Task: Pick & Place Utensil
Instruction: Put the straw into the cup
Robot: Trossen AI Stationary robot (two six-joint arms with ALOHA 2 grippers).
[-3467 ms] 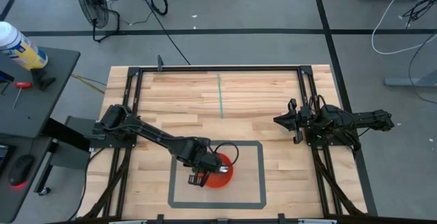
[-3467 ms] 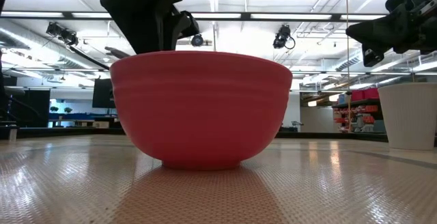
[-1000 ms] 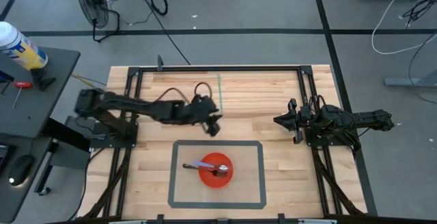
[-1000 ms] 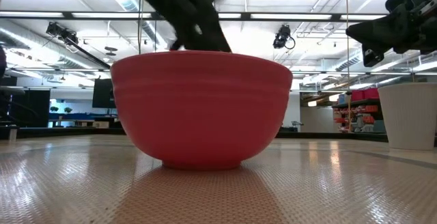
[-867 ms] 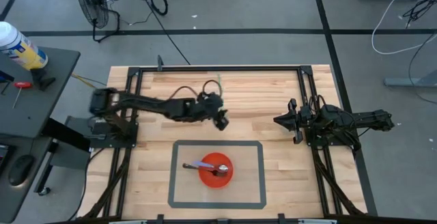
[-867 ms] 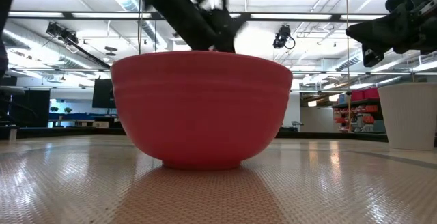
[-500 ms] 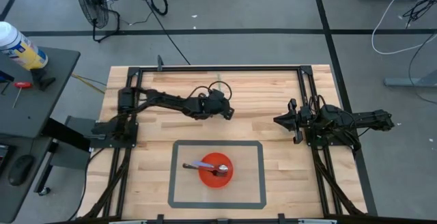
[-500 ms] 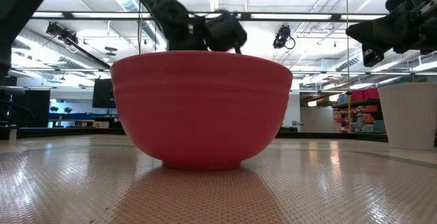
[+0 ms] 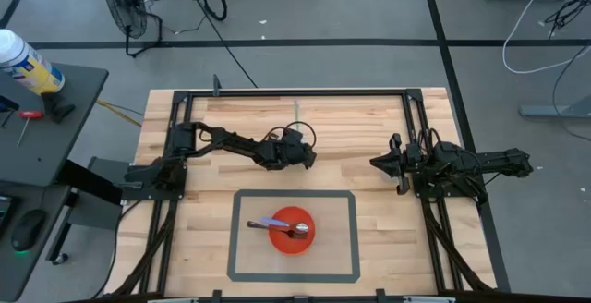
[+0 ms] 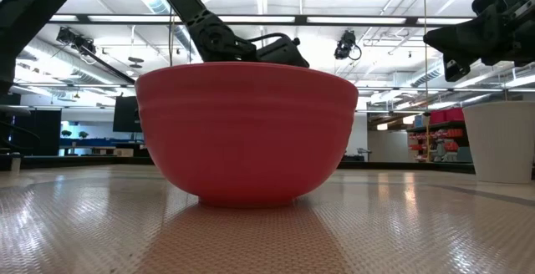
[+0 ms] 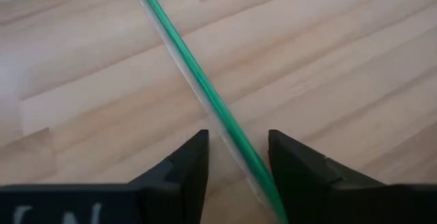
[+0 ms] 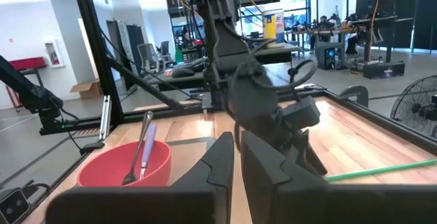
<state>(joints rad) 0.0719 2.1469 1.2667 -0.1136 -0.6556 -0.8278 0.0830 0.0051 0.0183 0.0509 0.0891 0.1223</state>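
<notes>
A red bowl [image 9: 292, 230] stands inside the grey taped rectangle at the table's near middle; it fills the low view [image 10: 247, 132]. A spoon with a purple handle [image 9: 273, 223] lies in it. Its metal head is down in the bowl and its handle leans on the rim toward the table's left, as the right wrist view [image 12: 141, 149] also shows. My left gripper [image 9: 311, 155] is open and empty over the table's middle, beyond the bowl, above the thin green stick. My right gripper [image 9: 376, 163] is shut and empty at the table's right side.
A grey tape rectangle [image 9: 354, 238] frames the bowl. A black metal frame [image 9: 295, 92] runs round the table's edges. Bare wood lies between the two grippers and along the far side.
My left gripper has gone a long way toward the table's far edge, away from the bowl, and has tipped toward level while its arm folds back toward its base. The spoon stays in the bowl.
</notes>
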